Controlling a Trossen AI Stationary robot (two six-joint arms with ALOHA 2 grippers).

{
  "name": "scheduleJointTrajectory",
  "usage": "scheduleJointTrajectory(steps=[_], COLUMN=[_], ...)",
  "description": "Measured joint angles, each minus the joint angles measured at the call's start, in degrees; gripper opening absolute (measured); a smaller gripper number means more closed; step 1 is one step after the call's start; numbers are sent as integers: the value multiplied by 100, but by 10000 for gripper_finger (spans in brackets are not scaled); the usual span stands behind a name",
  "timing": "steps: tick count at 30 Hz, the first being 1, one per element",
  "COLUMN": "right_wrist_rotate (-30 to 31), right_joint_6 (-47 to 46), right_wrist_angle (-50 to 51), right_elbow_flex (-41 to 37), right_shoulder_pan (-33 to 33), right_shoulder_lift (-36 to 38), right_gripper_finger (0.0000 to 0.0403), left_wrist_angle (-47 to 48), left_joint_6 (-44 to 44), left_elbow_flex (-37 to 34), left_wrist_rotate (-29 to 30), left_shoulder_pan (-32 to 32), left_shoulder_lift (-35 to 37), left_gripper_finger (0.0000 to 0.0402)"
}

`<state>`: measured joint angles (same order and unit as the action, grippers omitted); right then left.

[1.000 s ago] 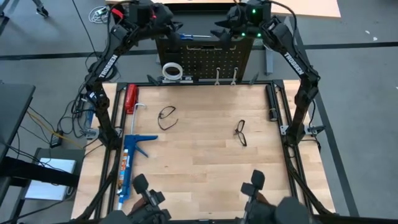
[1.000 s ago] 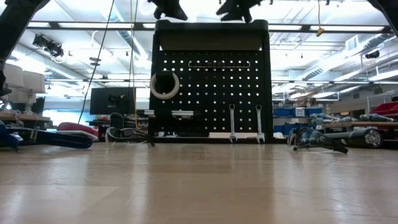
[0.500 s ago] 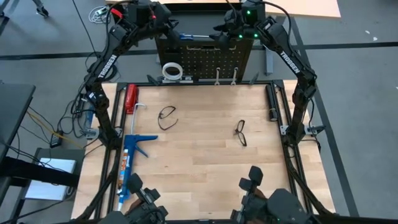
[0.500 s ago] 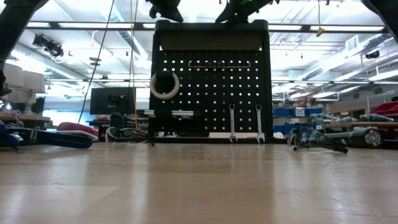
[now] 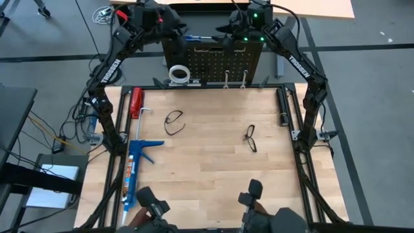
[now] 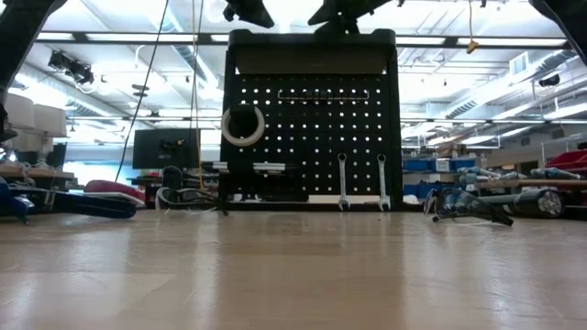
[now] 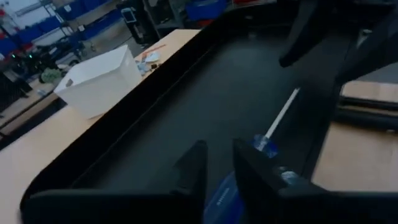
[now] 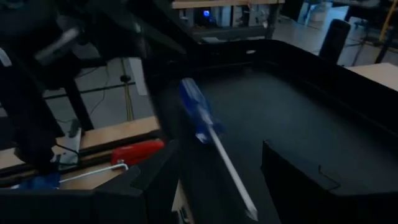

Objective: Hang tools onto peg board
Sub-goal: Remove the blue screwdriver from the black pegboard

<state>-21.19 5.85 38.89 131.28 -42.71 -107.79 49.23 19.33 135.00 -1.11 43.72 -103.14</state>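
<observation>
Top centre of the high view: both hands sit over the top edge of the peg board (image 5: 213, 61), with the blue-handled screwdriver (image 5: 202, 39) lying flat along that top between them.

Left hand (image 5: 180, 30) is at the screwdriver's handle end. Left wrist view shows its fingers (image 7: 193, 171) slightly apart, blue handle (image 7: 219, 196) right beside them; cannot tell whether they are touching it or just clear. Shaft runs away from the hand across the dark tray on top of the board.

Right hand (image 5: 223, 32) is at the shaft-tip end. Right wrist view: fingers spread, the screwdriver (image 8: 198, 118) runs toward the gap, tip near the lower edge of frame, nothing clamped.

On the board face, low view: white tape roll (image 6: 242, 126) hung at left, two silver wrenches (image 6: 342, 181) hung side by side lower right.

On the bench (image 5: 207, 175), high view: one pair of safety glasses (image 5: 173, 122) left of centre, second pair (image 5: 250, 138) right of centre, well apart. Red-handled tool (image 5: 136, 102) and blue caulking gun (image 5: 134, 167) along the left edge.
</observation>
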Motion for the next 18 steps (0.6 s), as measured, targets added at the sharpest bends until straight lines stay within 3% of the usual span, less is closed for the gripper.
scheduleJointTrajectory(steps=[5,8,14,18], right_wrist_rotate=[7,43,60,59], right_joint_6=[43,24,-293,-476], right_wrist_angle=[-255,-383,-347,-338], right_elbow_flex=[0,0,0,0], right_shoulder_pan=[120,114,91,119], right_shoulder_lift=[0,0,0,0], right_gripper_finger=[228,228,228,228], left_wrist_angle=[197,111,-99,-754], left_joint_6=[508,878,1031,-88], left_elbow_flex=[-1,-4,-2,0], left_wrist_rotate=[175,478,1130,2179], left_shoulder_pan=[-28,-28,-33,-110], left_shoulder_lift=[-117,-159,-140,-95], left_gripper_finger=[164,191,197,196])
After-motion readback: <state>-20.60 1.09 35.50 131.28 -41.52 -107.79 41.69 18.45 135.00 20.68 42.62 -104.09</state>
